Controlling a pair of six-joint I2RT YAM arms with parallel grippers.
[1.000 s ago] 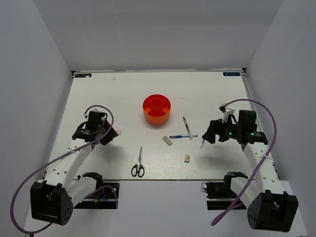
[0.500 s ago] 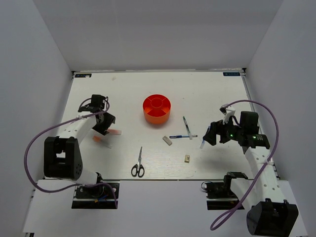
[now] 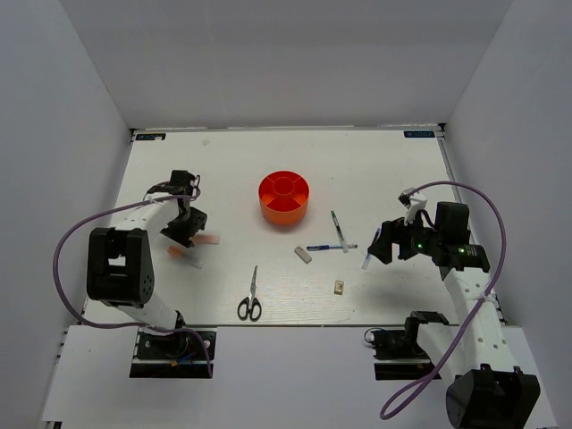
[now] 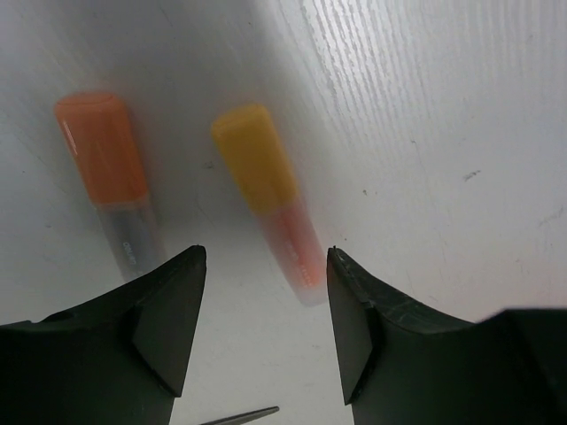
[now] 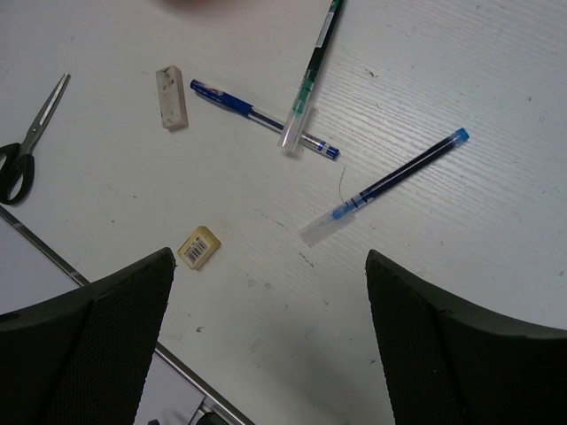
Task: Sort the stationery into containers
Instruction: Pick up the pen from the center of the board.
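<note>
Top external: we've got the orange tub (image 3: 284, 197) sitting just above the middle of the frame on the white tabletop (image 3: 357, 170), well apart from both arms.
Left hand (image 4: 263, 266): fingers apart, gripping nothing, low over the tabletop at the left of that frame.
Left wrist: the orange-capped marker (image 4: 106, 168) lies upper left and the yellow-capped marker (image 4: 266, 190) is beside it. Its clear end runs down between our fingertips; touching or not, we cannot tell.
Right hand (image 5: 267, 266): fingers wide apart and empty, up above the tabletop.
Right wrist: at top centre the dark green pen (image 5: 314, 62) crosses the blue pen (image 5: 257, 117). The blue-tipped pen (image 5: 390, 181) lies right of them, apart.
Eraser (image 5: 173, 96): upper left, just beside the blue pen's end.
Beige cube (image 5: 198, 246): lower left, on its own.
Scissors (image 5: 27, 146): left edge, blades closed.
</note>
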